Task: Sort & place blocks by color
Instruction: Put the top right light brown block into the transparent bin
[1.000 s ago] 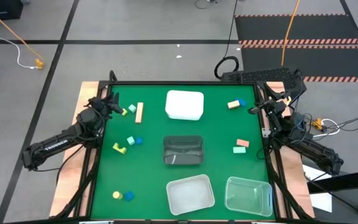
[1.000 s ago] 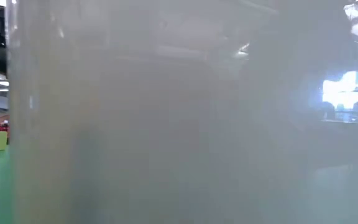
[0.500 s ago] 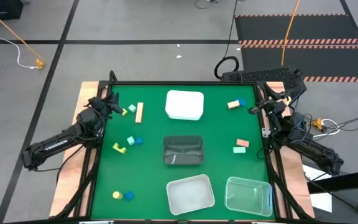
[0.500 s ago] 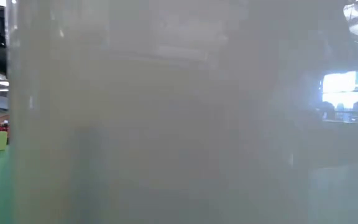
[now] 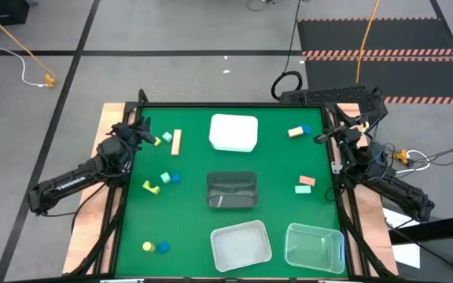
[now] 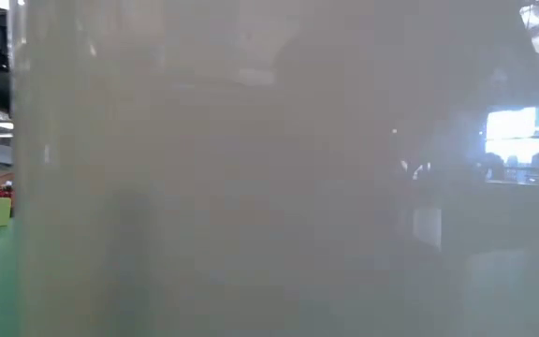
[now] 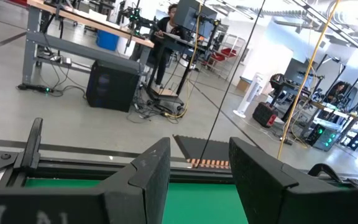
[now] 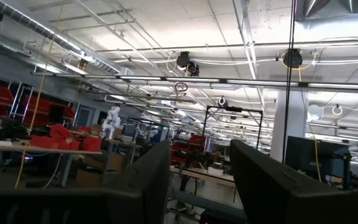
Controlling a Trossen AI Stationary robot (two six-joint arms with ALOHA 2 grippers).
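Note:
In the high view the blocks lie scattered on the green mat. A yellow block [image 5: 156, 141], a mint one [image 5: 166, 137] and a tan bar [image 5: 176, 141] sit far left. Another mint block [image 5: 164, 178], a blue one [image 5: 174, 178] and a yellow piece [image 5: 149, 186] lie mid left. A yellow [image 5: 148, 246] and blue [image 5: 163, 248] pair is near left. On the right are a tan block [image 5: 295, 132], a blue one [image 5: 306, 130], a salmon one [image 5: 307, 181] and a mint one [image 5: 303, 189]. My left gripper [image 5: 141, 130] [image 7: 197, 174] hovers open at the far left corner. My right gripper [image 5: 325, 135] [image 8: 199, 174] is open at the far right edge.
A white tub [image 5: 233, 132] stands far centre, a dark tub [image 5: 231, 189] mid table, a frosted tub [image 5: 241, 244] and a clear tub [image 5: 314, 246] at the near edge. The frosted tub's wall [image 6: 269, 187] fills the low view. Both wrist views look out into the room.

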